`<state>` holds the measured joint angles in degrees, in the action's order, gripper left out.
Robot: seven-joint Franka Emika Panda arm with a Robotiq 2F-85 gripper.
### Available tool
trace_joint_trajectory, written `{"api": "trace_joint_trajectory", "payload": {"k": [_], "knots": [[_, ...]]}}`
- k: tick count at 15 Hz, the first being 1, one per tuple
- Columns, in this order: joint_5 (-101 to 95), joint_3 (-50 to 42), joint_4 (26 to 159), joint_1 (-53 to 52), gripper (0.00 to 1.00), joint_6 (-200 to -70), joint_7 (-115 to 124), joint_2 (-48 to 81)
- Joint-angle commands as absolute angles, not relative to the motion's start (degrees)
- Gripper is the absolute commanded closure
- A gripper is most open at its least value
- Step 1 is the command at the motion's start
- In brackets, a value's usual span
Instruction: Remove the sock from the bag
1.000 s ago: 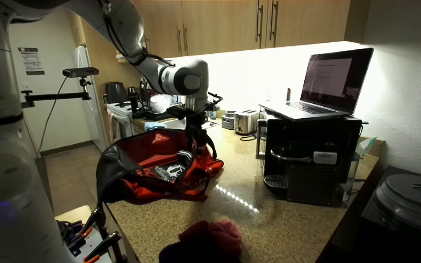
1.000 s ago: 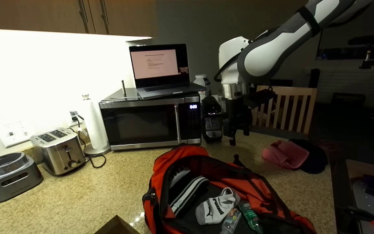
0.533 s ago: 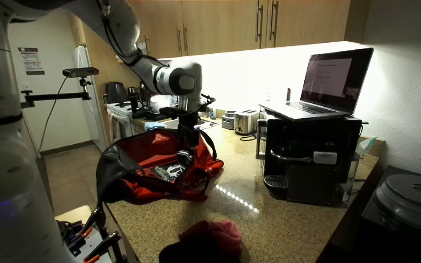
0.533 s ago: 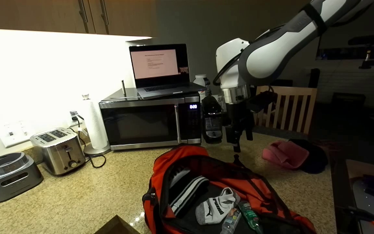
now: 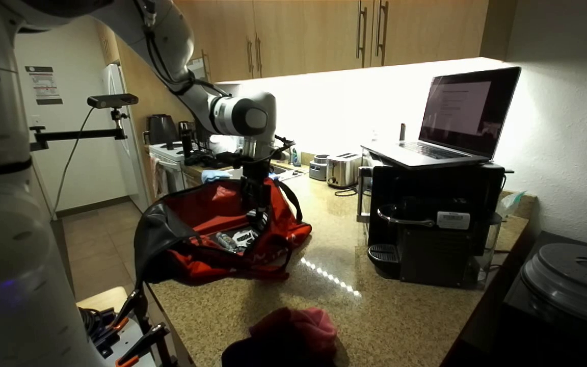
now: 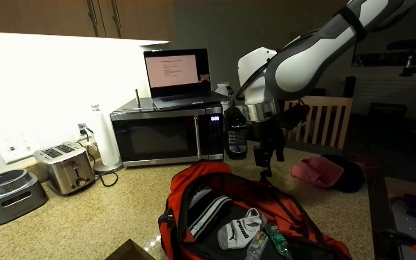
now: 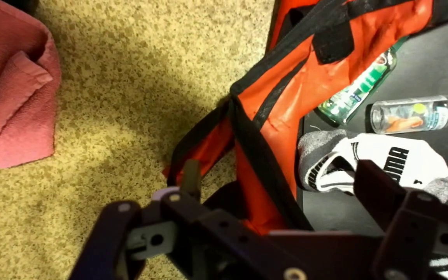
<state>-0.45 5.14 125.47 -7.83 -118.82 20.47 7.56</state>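
On the counter [image 7: 130, 97] the bag [image 7: 313, 93] lies agape; above its rim hangs the gripper [image 7: 278, 171], jaws wide apart, holding nothing. In the wrist view the sock [image 7: 379, 149] (white, lettered Puma) lies inside the bag at the gripper's three o'clock, a clear bottle [image 7: 410, 115] at two.

We see a rounded, glossy white arm [image 6: 294, 74] with dark grey panels [image 6: 332, 30], a broad black band [image 6: 352, 22] wrapped around it and a black cable [image 6: 253, 77] looping alongside. Below a shiny silver metal ring [image 6: 262, 110] we find the black jointed gripper [image 7: 282, 182], studded with round metal screws [image 7: 294, 273].
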Motion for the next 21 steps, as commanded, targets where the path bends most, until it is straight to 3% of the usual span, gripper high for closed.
{"api": "trace_joint_trajectory", "payload": {"k": [1,13,21], "knots": [[0.4,5.5,127.0,-7.5,0.00,-120.2,16.9,6.3],[0.0,5.4,124.8,-7.9,0.00,-120.4,19.2,9.2],[5.2,6.9,120.2,-8.6,0.00,-128.1,17.5,19.3]]}}
